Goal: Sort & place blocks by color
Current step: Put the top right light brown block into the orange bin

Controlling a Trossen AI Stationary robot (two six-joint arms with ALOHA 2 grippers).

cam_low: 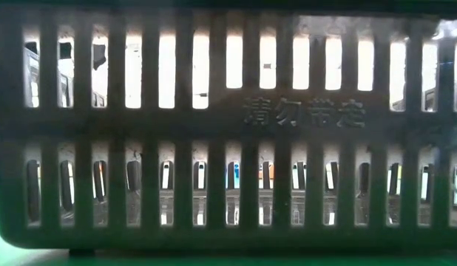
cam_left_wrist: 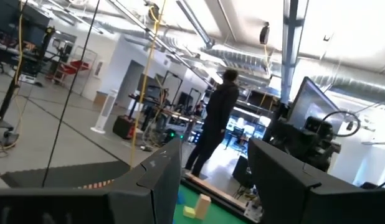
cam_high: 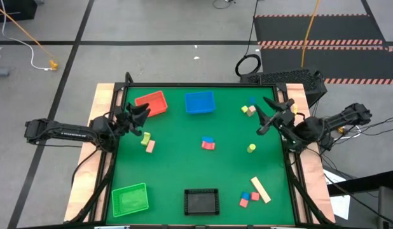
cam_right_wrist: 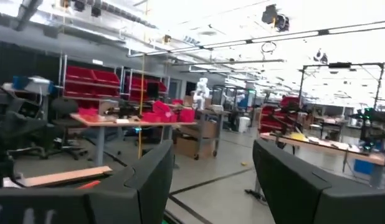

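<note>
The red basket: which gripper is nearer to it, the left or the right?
Left. The left gripper hovers just beside the red basket, at its left edge. The right gripper is far across the table, beyond the blue basket.

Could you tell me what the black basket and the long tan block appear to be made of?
The black basket looks like moulded plastic, matte: its wall is a grid of even slots with raised characters, seen close in the low view. The long tan block looks like bare, unpainted wood, going by its pale flat colour, though no grain shows.
</note>
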